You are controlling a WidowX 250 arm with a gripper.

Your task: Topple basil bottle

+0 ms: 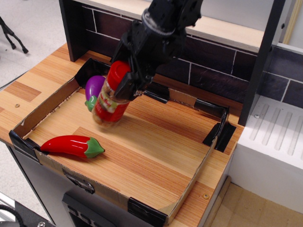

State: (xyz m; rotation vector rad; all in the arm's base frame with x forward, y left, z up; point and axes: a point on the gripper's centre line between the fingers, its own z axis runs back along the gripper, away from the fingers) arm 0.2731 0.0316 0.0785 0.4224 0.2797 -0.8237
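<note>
The basil bottle (109, 101) is a clear jar with a red lid and a red-and-white label. It hangs tilted above the wooden tray floor, lid up and to the right, bottom down and to the left. My black gripper (124, 81) is shut on its upper part near the lid and comes down from the upper right. The bottle's bottom is close to the purple toy eggplant (96, 87) and partly covers it.
A red toy chili pepper (72, 145) with a green stem lies at the tray's front left. The cardboard tray wall (43, 109) rims the wooden floor. A dark tiled back wall (222, 71) stands behind, a white drainer (277, 137) at the right.
</note>
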